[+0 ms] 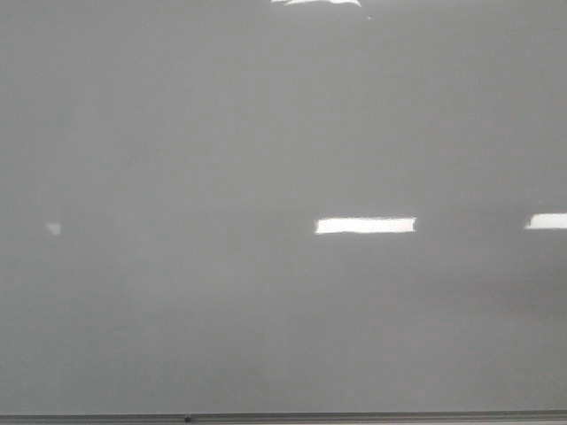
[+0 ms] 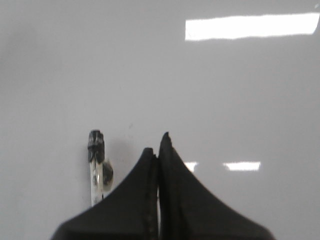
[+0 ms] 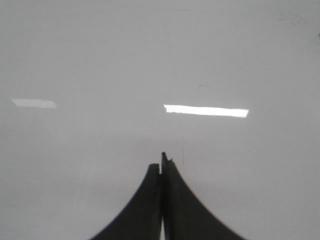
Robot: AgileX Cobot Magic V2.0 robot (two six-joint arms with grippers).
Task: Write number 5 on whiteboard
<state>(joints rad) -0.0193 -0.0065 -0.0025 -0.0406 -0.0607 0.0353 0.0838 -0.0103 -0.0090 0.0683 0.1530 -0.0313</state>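
Note:
The whiteboard (image 1: pixel 266 133) fills the front view as a glossy pale grey surface, and no number 5 is in view on it. Neither gripper appears in the front view. In the left wrist view my left gripper (image 2: pixel 157 145) is shut, its black fingers pressed together with nothing between them, over the whiteboard (image 2: pixel 150 75). A marker (image 2: pixel 95 167) with a white barrel and black end lies on the board just beside the gripper, partly hidden behind one finger. In the right wrist view my right gripper (image 3: pixel 161 162) is shut and empty above the bare whiteboard (image 3: pixel 100 60).
A thin grey metal edge strip (image 1: pixel 354 415) runs along the board's near side. Bright rectangular light reflections (image 1: pixel 365 225) lie on the glossy surface. A small dark round thing (image 2: pixel 107 175) sits against the marker.

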